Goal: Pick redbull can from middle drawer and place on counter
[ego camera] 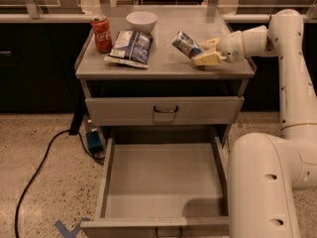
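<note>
The redbull can (pixel 185 43), slim and silver-and-blue, is tilted on its side just above the right part of the counter (pixel 163 66). My gripper (pixel 204 51) reaches in from the right over the counter's right edge and is shut on the can's right end. The middle drawer (pixel 163 177) is pulled wide open below and its flat grey bottom holds nothing.
On the counter's left stand a red Coca-Cola can (pixel 101 33), a white bowl (pixel 141 21) and a blue snack bag (pixel 130 48). The top drawer (pixel 163 110) is closed. My arm's white body (pixel 267 182) fills the right foreground. A black cable (pixel 34 172) lies on the floor at the left.
</note>
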Available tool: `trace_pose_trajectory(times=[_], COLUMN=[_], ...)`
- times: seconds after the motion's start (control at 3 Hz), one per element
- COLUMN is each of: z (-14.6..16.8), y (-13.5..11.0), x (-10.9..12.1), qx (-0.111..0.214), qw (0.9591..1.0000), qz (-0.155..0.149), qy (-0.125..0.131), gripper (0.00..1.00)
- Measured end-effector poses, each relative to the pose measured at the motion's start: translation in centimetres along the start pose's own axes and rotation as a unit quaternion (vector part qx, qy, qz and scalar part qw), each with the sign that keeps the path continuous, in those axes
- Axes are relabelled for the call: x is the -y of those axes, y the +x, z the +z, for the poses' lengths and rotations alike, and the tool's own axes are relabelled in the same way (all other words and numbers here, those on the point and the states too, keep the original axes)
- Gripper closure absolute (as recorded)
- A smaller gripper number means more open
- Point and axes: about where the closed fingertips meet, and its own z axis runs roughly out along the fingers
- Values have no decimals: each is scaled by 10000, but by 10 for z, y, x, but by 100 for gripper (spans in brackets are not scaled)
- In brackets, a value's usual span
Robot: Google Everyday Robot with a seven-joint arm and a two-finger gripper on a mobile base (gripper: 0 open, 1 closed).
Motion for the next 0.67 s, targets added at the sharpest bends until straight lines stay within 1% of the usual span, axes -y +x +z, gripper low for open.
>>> trace_pose_trajectory(times=[0.33, 0.67], z=[0, 0], y=[-1, 1], x=[1, 4], qx=[-33, -213], qw=[10000, 9997], qz=[-1, 19], qy=[11, 70], gripper=[100, 100])
